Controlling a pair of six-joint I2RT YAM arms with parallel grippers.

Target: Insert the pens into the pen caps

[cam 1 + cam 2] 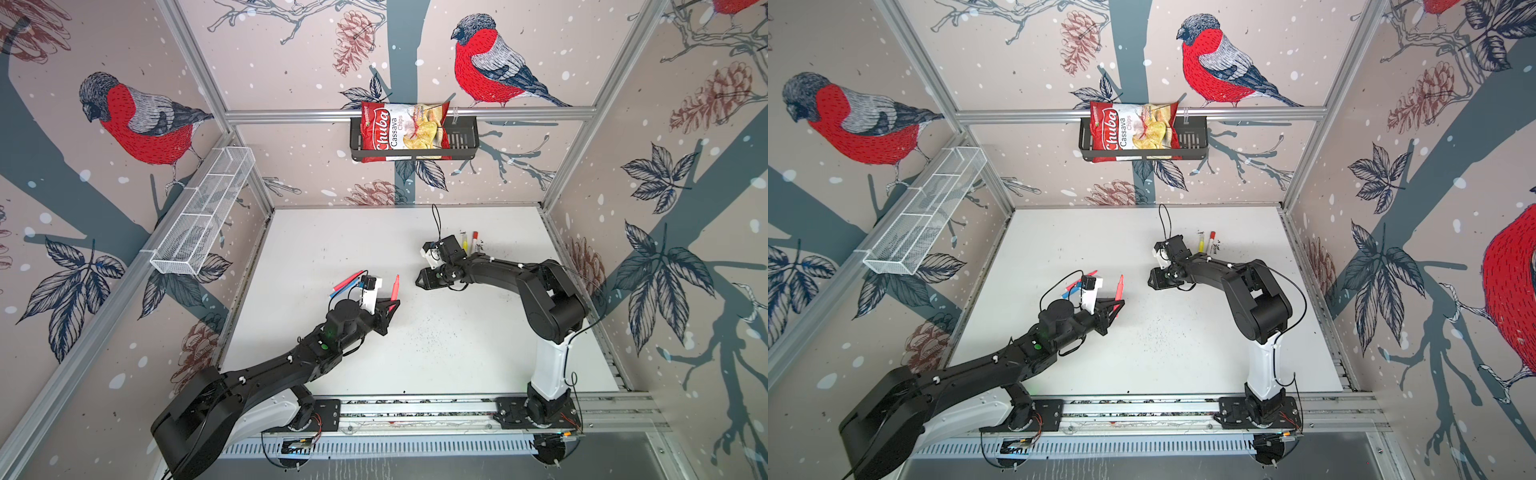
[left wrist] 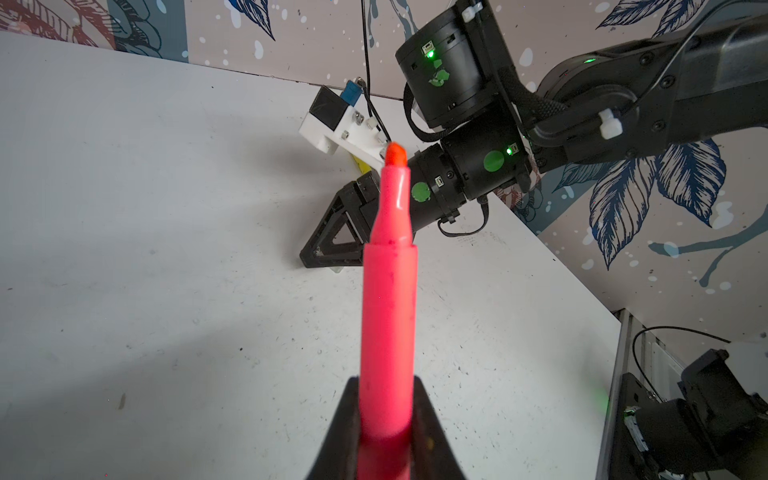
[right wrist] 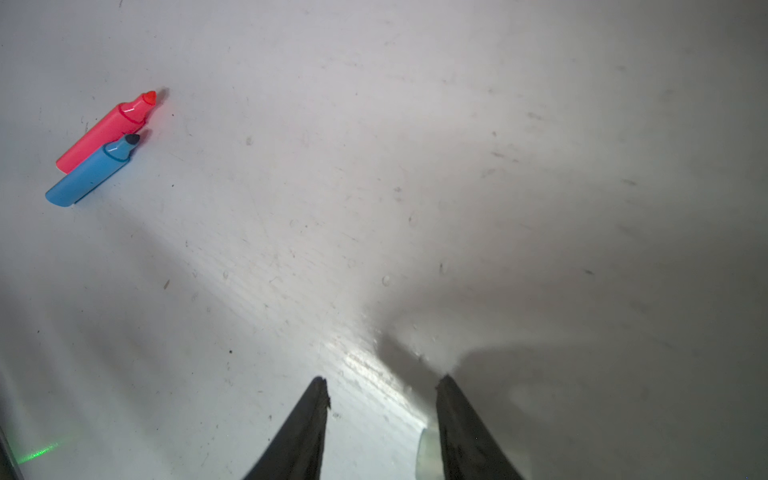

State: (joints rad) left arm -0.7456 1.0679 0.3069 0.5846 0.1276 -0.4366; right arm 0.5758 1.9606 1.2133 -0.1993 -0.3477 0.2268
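Uncapped pink pen [image 2: 388, 291] aloft; second pink pen [image 3: 106, 133] and blue pen [image 3: 89, 172] flat, uncapped, touching.

Left gripper [image 2: 386, 390] on an outstretched arm, jaws clamped on a pink pen [image 2: 388, 291]; right gripper [image 3: 382, 380] on a folded arm, jaws parted.

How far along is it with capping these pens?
Early: no capped pen is clearly visible. The left pincer grips a bare-tipped red pen; the right pincer stands open around a translucent cap. The pink pen and blue pen lie uncapped.
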